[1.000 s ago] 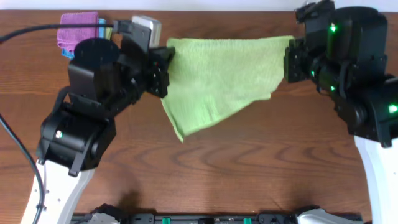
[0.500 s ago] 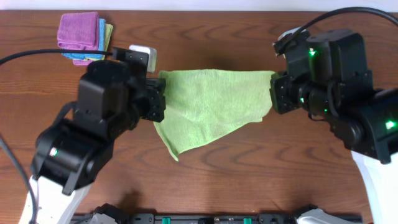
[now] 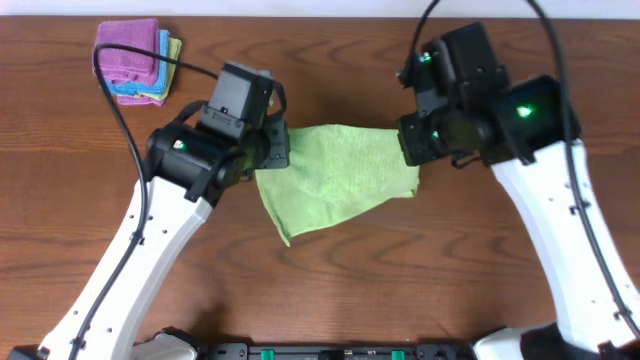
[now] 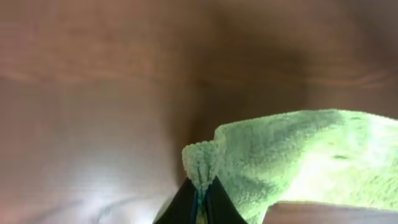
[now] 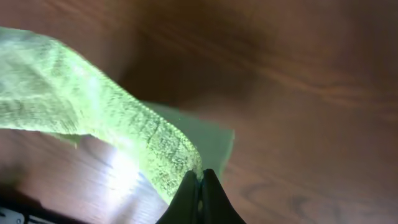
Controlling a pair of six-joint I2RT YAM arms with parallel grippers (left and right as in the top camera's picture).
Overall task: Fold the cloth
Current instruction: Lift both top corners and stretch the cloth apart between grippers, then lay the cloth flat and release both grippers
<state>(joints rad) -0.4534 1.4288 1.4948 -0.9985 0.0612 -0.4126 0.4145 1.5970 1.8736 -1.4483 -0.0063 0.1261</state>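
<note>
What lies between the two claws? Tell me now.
The green cloth stretches between them, its upper corners pinched by the left claw and right claw; the overhead view shows it.

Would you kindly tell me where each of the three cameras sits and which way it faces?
Overhead: fixed above the table, looking straight down at the green cloth, stacked cloths, left arm and right arm.
Left wrist: on the left arm, looking past the left gripper pinching a cloth corner.
Right wrist: on the right arm, looking past the right gripper pinching the cloth's other end.
Shared: all show the green cloth.
</note>
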